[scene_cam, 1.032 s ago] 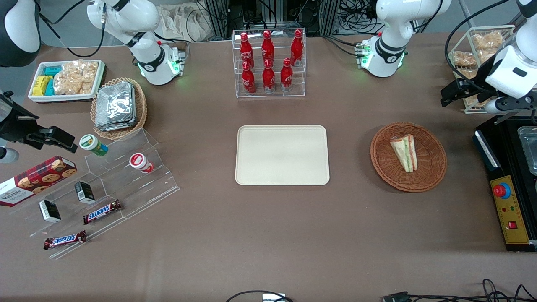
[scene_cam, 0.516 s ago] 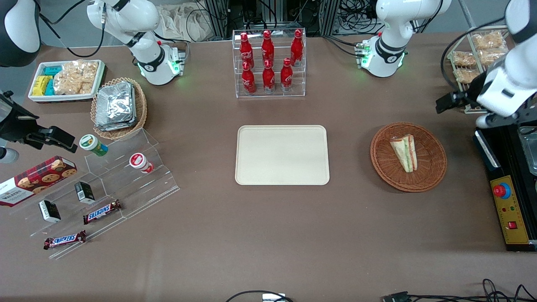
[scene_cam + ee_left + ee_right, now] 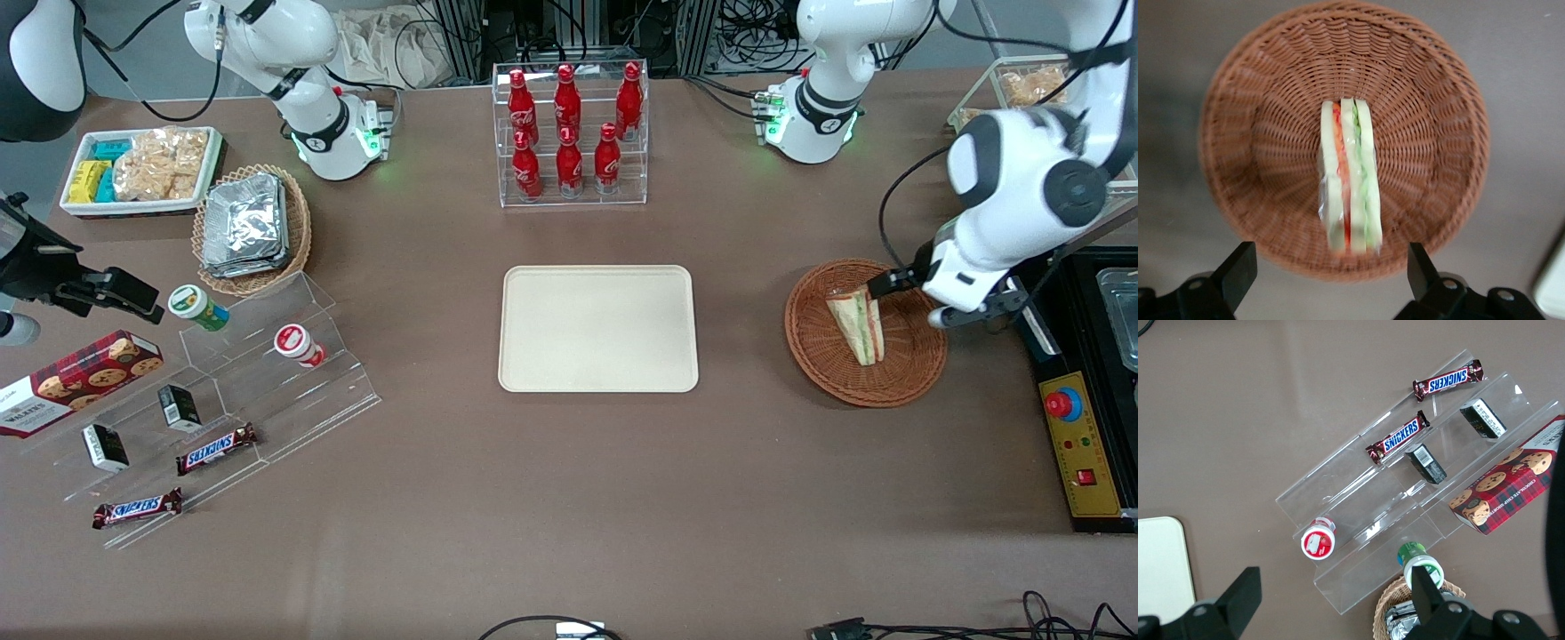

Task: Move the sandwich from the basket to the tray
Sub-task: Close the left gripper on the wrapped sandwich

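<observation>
wrist view, jaws [image 3: 1330, 267] spread above sandwich [image 3: 1350, 177]

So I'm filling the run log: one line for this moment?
phase: approach | claw: open, above basket, straddling the sandwich's width | sandwich: on edge in basket, ungrasped | tray: no sandwich on it

Gripper [image 3: 1328, 280]: above the basket [image 3: 1258, 100], fingers spread wide, nothing between them and the sandwich [image 3: 1350, 177]. Bare wicker flanks both bread faces. Tray [image 3: 597, 328]: surface unoccupied; bare tabletop between it and basket.
</observation>
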`<state>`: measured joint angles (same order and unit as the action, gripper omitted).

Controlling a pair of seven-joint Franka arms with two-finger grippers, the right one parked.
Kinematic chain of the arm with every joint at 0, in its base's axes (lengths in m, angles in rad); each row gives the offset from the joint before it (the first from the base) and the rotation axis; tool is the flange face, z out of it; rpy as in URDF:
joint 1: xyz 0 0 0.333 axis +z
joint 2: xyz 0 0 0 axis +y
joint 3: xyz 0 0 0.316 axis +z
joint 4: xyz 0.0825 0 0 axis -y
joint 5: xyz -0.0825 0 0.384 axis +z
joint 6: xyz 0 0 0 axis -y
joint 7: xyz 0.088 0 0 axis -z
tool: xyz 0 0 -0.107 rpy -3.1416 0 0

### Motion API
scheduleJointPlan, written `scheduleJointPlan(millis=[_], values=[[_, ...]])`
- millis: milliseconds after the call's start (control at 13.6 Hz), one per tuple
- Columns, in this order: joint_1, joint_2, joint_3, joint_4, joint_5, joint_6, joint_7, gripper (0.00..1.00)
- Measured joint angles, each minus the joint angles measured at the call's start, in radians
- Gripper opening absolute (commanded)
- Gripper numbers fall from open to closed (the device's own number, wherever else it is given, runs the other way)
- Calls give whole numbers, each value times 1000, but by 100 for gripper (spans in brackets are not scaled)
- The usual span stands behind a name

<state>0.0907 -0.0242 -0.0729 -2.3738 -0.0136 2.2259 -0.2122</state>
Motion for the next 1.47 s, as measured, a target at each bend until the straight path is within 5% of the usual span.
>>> scheduleJointPlan(millis=[589, 663, 737, 811, 1253, 1474], values=[[0, 183, 0, -38, 0, 207, -2, 97], [0, 183, 0, -38, 0, 207, -2, 72], [0, 183, 0, -38, 0, 207, -3, 6], [0, 183, 0, -38, 0, 207, -3, 0], [-1, 166, 0, -16, 0, 162, -2, 0], [-1, 75, 0, 87, 0, -82, 1, 0]])
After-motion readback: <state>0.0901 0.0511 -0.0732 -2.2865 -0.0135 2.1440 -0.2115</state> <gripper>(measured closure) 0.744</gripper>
